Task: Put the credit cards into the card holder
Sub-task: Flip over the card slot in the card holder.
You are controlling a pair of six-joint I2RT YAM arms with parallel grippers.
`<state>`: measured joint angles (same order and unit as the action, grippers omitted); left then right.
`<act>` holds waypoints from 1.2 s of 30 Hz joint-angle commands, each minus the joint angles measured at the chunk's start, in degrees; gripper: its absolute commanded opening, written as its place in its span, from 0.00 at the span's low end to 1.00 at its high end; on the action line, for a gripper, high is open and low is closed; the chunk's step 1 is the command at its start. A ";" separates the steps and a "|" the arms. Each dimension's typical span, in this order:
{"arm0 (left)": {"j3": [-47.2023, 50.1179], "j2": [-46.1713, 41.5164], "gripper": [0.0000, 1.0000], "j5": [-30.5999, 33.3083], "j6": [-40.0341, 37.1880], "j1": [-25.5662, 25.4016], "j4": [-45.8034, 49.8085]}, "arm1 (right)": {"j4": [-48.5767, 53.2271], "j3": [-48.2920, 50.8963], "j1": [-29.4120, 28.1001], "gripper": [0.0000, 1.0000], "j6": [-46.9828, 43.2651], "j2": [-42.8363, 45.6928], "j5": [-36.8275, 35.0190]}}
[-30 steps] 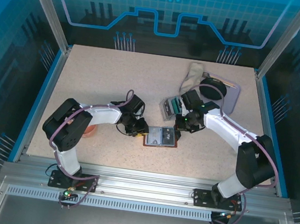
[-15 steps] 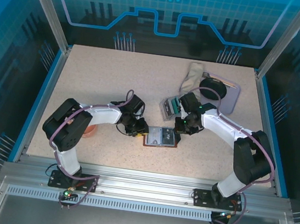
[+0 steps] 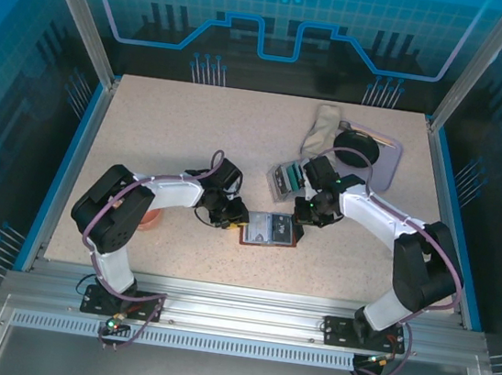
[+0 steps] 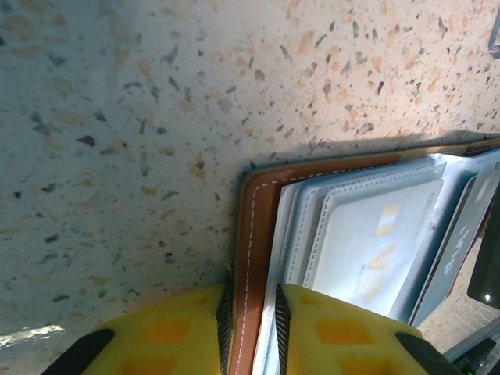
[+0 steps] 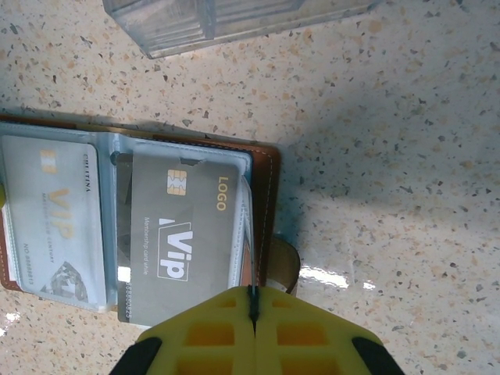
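Your left gripper point(image 4: 250, 316) pinches the brown rim of the open card holder point(image 4: 251, 226), which lies mid-table point(image 3: 148, 128) towards the near edge. Your right gripper point(image 5: 252, 312) is closed pad to pad at the corner of a grey Vip card point(image 5: 187, 234) that sits partly pocketed; I cannot tell whether it grips the card. The right wrist view also shows a pale VIP card point(image 5: 55, 219) pocketed alongside, and a clear tray point(image 5: 234, 23) just beyond.

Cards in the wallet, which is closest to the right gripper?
The dark grey card with the chip, right by the right gripper; the pale card lies farther off.
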<state>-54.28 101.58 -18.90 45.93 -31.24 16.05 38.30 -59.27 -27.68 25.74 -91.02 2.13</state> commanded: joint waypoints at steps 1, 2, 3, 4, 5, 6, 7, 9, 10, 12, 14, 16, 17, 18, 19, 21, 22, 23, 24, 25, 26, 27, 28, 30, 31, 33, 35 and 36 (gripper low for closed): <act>-1.17 0.29 0.24 0.60 -1.49 -0.38 0.60 | 0.73 1.57 0.65 0.00 1.02 2.64 0.44; -0.94 0.24 0.24 0.66 -1.53 -0.39 0.51 | 0.42 1.83 0.89 0.00 1.13 2.95 1.14; -0.92 0.28 0.24 0.64 -1.46 -0.33 0.44 | 0.27 1.84 1.13 0.00 1.11 2.81 1.88; -0.96 0.37 0.24 0.61 -1.44 -0.41 0.44 | 0.45 1.78 1.36 0.00 1.40 2.53 2.09; -1.09 0.49 0.24 0.52 -1.46 -0.40 0.51 | 0.49 1.75 1.18 0.00 1.62 2.67 2.13; -1.21 0.52 0.24 0.44 -1.46 -0.31 0.53 | -0.06 1.86 1.06 0.00 1.67 3.21 2.38; -1.10 0.45 0.24 0.44 -1.46 -0.35 0.56 | -0.63 2.17 1.09 0.00 1.74 3.79 2.82; -1.07 0.32 0.24 0.61 -1.37 -0.37 0.47 | -0.95 2.17 1.29 0.00 1.61 3.84 3.58; -1.09 0.44 0.24 0.61 -1.40 -0.39 0.47 | -0.83 2.05 1.40 0.00 1.36 3.24 4.05; -1.36 0.55 0.24 0.37 -1.42 -0.36 0.47 | -0.71 1.76 1.36 0.00 1.20 1.91 4.46; -1.35 0.59 0.24 0.26 -1.46 -0.35 0.47 | -0.64 1.75 1.22 0.00 1.26 1.12 4.04; -1.36 0.50 0.24 0.36 -1.55 -0.38 0.48 | -0.86 2.07 1.25 0.00 1.29 1.07 3.81; -1.37 0.47 0.24 0.36 -1.54 -0.39 0.64 | -0.78 2.02 1.23 0.00 1.25 1.02 3.65; -1.27 0.46 0.24 0.35 -1.51 -0.39 0.55 | -0.86 2.04 1.22 0.00 1.12 1.09 3.79; -1.24 0.38 0.24 0.35 -1.46 -0.37 0.47 | -1.03 2.09 1.20 0.00 1.02 1.20 4.16; -1.13 0.37 0.24 0.35 -1.38 -0.35 0.41 | -1.42 2.09 1.23 0.00 0.92 1.82 5.26; -1.10 0.35 0.24 0.35 -1.37 -0.39 0.44 | -1.57 2.15 1.16 0.00 1.03 2.43 5.43; -1.09 0.36 0.24 0.35 -1.37 -0.36 0.45 | -1.49 2.18 1.13 0.00 1.10 3.03 5.43; -1.14 0.27 0.24 0.35 -1.37 -0.40 0.40 | -1.48 2.13 1.16 0.00 0.91 3.31 5.68; -1.18 0.21 0.24 0.36 -1.36 -0.39 0.38 | -1.55 2.10 1.16 0.00 0.73 3.88 6.22; -1.19 0.20 0.24 0.35 -1.32 -0.39 0.39 | -1.40 1.95 1.15 0.00 0.75 4.26 6.91; -1.24 0.27 0.24 0.35 -1.35 -0.34 0.34 | -1.46 1.87 1.14 0.00 0.79 4.63 7.74; -1.27 0.21 0.24 0.35 -1.28 -0.40 0.37 | -1.58 1.90 1.20 0.00 0.76 5.12 8.64; -1.33 0.28 0.24 0.35 -1.23 -0.40 0.37 | -1.73 1.79 0.94 0.00 0.96 6.13 9.46; -1.35 0.34 0.24 0.35 -1.35 -0.40 0.36 | -1.76 1.70 0.88 0.00 1.10 6.50 9.95; -1.39 0.32 0.24 0.31 -1.24 -0.40 0.29 | -2.31 1.83 0.88 0.00 1.31 6.97 11.63; -1.40 0.37 0.24 0.33 -1.28 -0.40 0.16 | -2.66 1.59 0.70 0.00 1.73 6.92 12.89; -1.36 0.37 0.24 0.35 -1.28 -0.39 0.16 | -2.98 1.52 0.58 0.00 1.91 6.91 13.40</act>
<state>-54.28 101.58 -18.90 45.93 -31.24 16.03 36.27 -57.45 -26.96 26.81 -84.95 11.79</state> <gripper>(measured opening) 0.244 0.043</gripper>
